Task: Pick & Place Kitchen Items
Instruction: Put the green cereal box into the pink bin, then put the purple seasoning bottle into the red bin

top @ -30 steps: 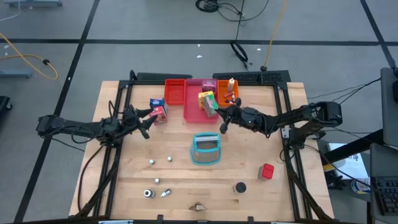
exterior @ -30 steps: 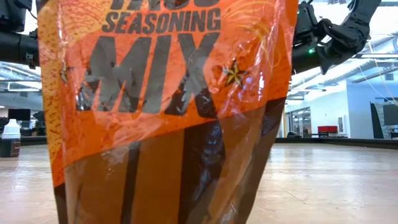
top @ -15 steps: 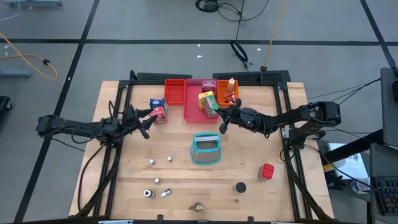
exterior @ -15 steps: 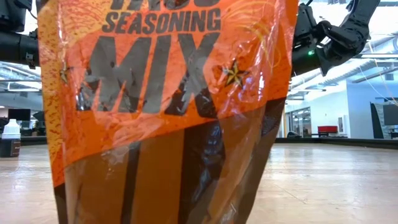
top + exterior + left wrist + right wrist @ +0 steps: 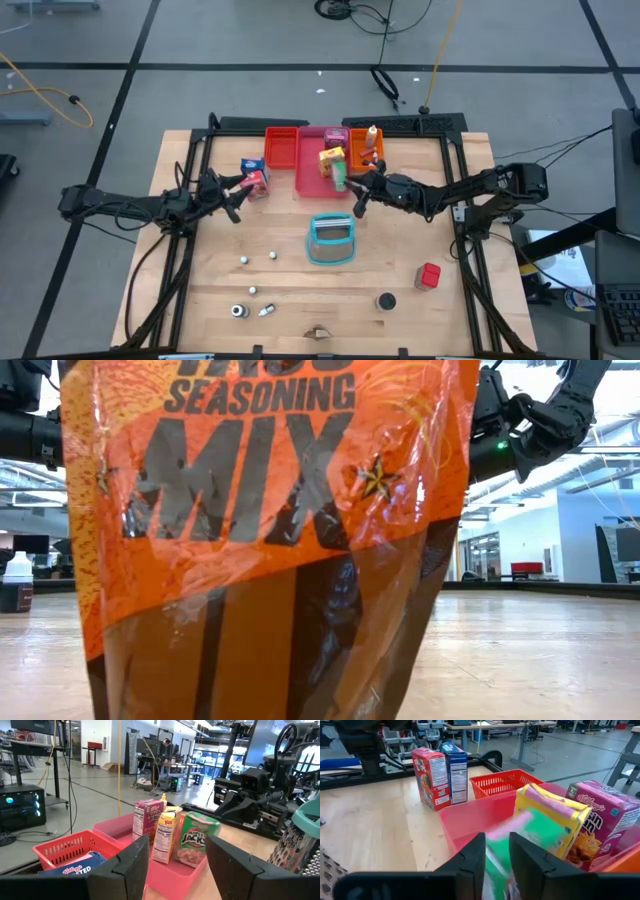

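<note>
My right gripper (image 5: 357,186) reaches level over the near right part of the pink tray (image 5: 312,178), its fingertips (image 5: 496,860) a little apart. A green carton (image 5: 520,837) shows blurred between them; from the left wrist it stands in the tray (image 5: 197,840), leaning on the yellow carton (image 5: 165,832). A purple carton (image 5: 605,822) stands behind. My left gripper (image 5: 236,196) waits open (image 5: 177,865) beside a red and a blue carton (image 5: 256,177), which stand on the table. My right gripper has its two fingers on either side of the green carton's upper part (image 5: 496,851), coming level from the table's right. The carton's bottom is in the pink tray. It is blurred there, and I cannot tell whether the fingers touch it.
A red tray (image 5: 281,148) and an orange tray (image 5: 362,152) with an orange bottle (image 5: 372,138) flank the pink one. The teal grater (image 5: 331,241) lies mid-table, with a red cube (image 5: 429,275), small balls (image 5: 257,258) and caps (image 5: 385,300) nearer. An orange seasoning pouch (image 5: 270,530) blocks the low view.
The green carton at my right gripper's tips has shifted in the pink tray: it lay slanted against the yellow carton and now shows a longer green face nearer the tray's near edge. Both arms have kept their places.
</note>
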Controlling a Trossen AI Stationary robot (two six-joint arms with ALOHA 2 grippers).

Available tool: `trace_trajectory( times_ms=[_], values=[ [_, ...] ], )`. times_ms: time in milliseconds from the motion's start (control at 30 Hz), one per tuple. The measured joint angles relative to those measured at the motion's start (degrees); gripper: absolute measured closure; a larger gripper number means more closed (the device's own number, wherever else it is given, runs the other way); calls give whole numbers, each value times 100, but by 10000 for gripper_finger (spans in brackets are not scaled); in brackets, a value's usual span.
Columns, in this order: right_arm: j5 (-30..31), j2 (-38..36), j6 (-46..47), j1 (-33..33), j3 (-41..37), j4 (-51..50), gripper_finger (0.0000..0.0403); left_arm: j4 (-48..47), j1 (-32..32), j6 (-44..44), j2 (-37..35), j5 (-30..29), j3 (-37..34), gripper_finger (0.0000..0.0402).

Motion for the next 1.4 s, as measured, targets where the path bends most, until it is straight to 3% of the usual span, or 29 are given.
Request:
trace_trajectory(
  times_ms=[267, 533, 1067, 1400],
  values=[
    [-2, -57, -131, 89, 0, -64, 284, 2, 1, -2, 1, 0, 1, 204],
    [-4, -615, -588, 450, 0, -386, 281, 0, 0, -5, 1, 0, 0, 204],
    [-35, -2621, -312, 1228, -2, -3669, 277, -2, 1, -35, 0, 0, 0, 204],
    [-1785, -3126, 404, 2171, -11, -4285, 277, 0, 0, -38, 1, 0, 0, 204]
  ],
)
